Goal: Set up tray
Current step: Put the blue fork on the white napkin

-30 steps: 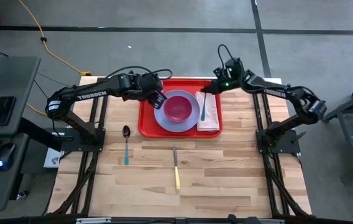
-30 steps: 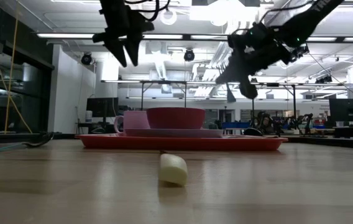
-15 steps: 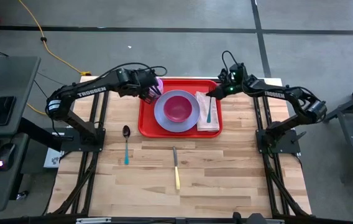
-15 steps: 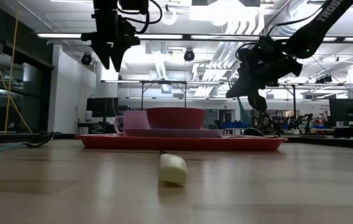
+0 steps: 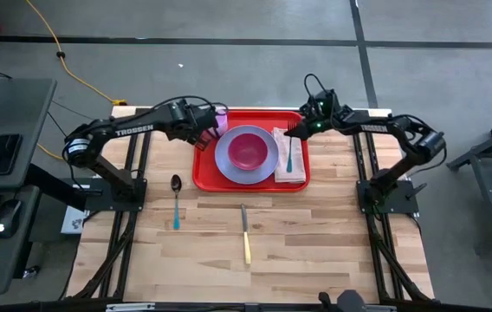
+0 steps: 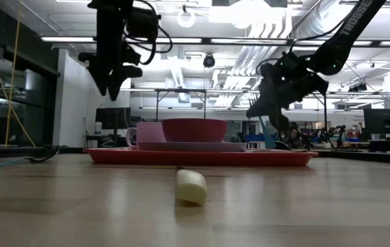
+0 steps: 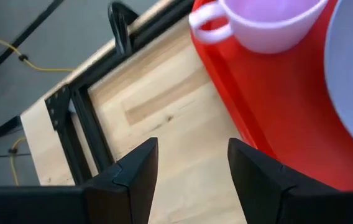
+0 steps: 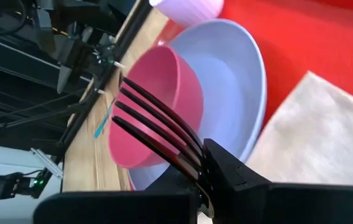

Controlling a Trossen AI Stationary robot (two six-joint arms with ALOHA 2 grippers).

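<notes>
Red plastic tray (image 5: 204, 176) looks stiff and light, grab its rim; left gripper (image 5: 209, 132) gapes empty, right gripper (image 5: 291, 130) pinches 1 fork (image 8: 158, 137).

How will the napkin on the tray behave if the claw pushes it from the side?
The napkin looks thin and soft, so it would probably crumple or fold, not slide as one piece. It seems light, so it may shift easily on the smooth red tray. The fork over it, if released, could pin it.
</notes>
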